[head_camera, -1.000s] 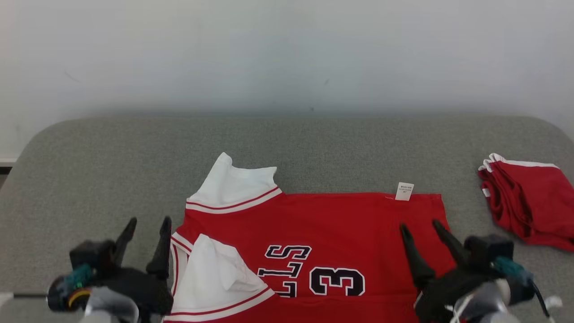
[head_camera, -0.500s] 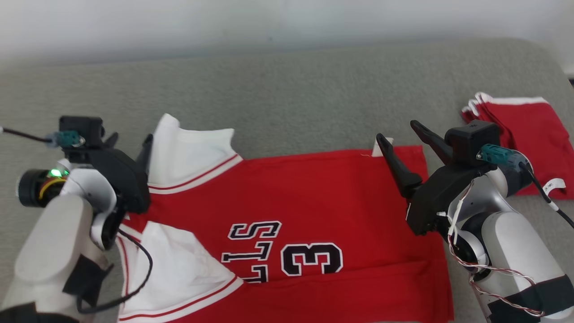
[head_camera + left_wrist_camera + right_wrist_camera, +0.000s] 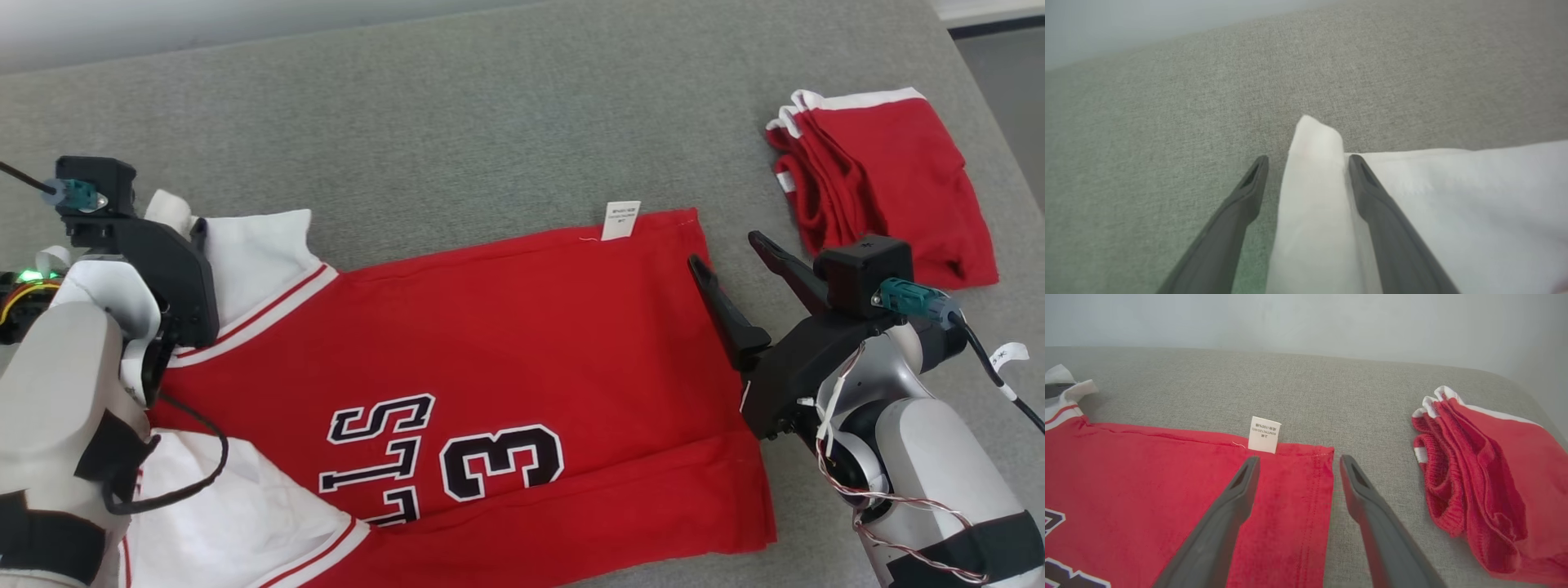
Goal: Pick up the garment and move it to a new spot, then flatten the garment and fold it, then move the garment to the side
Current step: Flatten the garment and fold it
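Over the last second the head camera tips down and turns, so most of the wall leaves the picture. That shift belongs to the camera, not to the things. The real change is in the arms: both reach from the near edge out to the far side of the red basketball jersey (image 3: pixel 506 343), and both remain spread wide.

The jersey lies face up on the grey cloth-covered counter (image 3: pixel 457 122), collar end to the left and hem to the right, its body mostly flat. It appears to lie where it did before.

The left end effector (image 3: pixel 1308 162) now sits at the far-left white sleeve (image 3: pixel 253 245). In the left wrist view a raised fold of that sleeve stands between the open fingers, against one of them, but it is not pinched.

The right end effector (image 3: pixel 725 249) straddles the hem's right edge just near of the white care label (image 3: pixel 620 220). One finger is over red cloth and the other over bare counter. I cannot tell whether either touches down.

I judge that flattening is largely done and that a two-handed grasp of the far edge is being set up. It could serve a fold toward the near side. The near sleeve at the lower left is rumpled and may need smoothing.

No container is involved here. The jersey lies straight on the counter, and so do the folded red shorts (image 3: pixel 890 188), well apart at the far right.
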Tool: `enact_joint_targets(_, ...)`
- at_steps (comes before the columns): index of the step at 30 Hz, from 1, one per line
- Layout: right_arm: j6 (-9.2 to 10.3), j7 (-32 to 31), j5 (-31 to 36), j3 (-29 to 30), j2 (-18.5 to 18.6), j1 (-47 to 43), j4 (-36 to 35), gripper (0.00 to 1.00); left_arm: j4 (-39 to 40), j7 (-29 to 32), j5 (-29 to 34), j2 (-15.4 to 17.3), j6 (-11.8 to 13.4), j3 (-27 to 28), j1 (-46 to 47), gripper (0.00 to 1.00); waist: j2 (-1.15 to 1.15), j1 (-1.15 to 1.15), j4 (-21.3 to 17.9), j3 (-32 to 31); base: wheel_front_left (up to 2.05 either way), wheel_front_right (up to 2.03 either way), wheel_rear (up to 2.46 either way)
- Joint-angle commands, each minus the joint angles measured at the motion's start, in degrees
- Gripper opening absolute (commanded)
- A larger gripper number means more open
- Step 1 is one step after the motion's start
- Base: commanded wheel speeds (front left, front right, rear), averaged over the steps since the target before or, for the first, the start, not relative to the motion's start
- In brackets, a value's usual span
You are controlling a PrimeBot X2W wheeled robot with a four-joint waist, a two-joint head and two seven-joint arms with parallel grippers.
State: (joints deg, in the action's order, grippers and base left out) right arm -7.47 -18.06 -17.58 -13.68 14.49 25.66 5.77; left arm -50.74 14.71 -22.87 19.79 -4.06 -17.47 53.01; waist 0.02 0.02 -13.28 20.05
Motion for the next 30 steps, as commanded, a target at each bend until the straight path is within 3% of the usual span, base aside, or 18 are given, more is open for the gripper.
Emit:
enact_joint_targets(1, -0.04, 0.44, -0.31, 0.18, -0.36, -0.35, 0.08, 1.00, -0.88, 0.50, 0.67, 0.24, 0.70, -0.10, 1.00, 1.00, -0.02, -0.02, -1.12, 0.73, 0.00, 0.00, 0.00)
enact_joint_targets(9, -0.04, 0.43, -0.07, 0.40, -0.77, 0.23, 0.55, 1.00, -2.45, 0.73, -0.32, 0.91, 2.79, 0.61, 2.81, 1.00, -0.02, -0.02, -0.25, 0.34, 0.00, 0.00, 0.00)
enact_joint_targets(16, -0.04, 0.42, 0.22, 0.65, -0.76, -0.20, 0.65, 1.00, -3.14, 2.42, -3.32, 0.95, 1.18, 2.01, 3.65, 1.00, -0.02, -0.02, 0.52, -0.36, 0.00, 0.00, 0.00)
enact_joint_targets(22, -0.04, 0.36, 0.46, 0.57, -0.99, -0.76, 0.08, 1.00, -2.66, 3.97, -3.38, 1.47, 1.57, 1.73, 3.07, 1.00, -0.02, -0.02, 0.56, -0.40, 0.00, 0.00, 0.00)
enact_joint_targets(24, -0.04, 0.34, 0.56, 0.66, -1.10, -1.05, -0.25, 1.00, -2.81, 5.22, -3.68, 1.58, 1.80, 1.46, 2.38, 0.90, -0.02, -0.02, 0.42, 0.06, 0.00, 0.00, 0.00)
enact_joint_targets(27, -0.04, 0.16, 0.51, 0.57, -1.09, -1.10, -0.37, 1.00, -2.66, 5.48, -3.37, 1.97, 2.37, 1.31, 1.94, 0.87, -0.02, -0.02, 0.20, 0.48, 0.00, 0.00, 0.00)
enact_joint_targets(29, -0.04, 0.05, 0.48, 0.51, -1.06, -0.84, -0.61, 1.00, -2.49, 5.32, -3.26, 2.23, 2.53, 1.19, 2.01, 0.69, -0.02, -0.02, -0.01, 1.02, 0.00, 0.00, 0.00)
enact_joint_targets(30, -0.04, -0.02, 0.49, 0.53, -1.02, -0.71, -0.67, 1.00, -2.64, 5.76, -3.51, 2.22, 2.00, 1.05, 2.07, 0.47, -0.02, -0.02, -0.08, 1.28, 0.00, 0.00, 0.00)
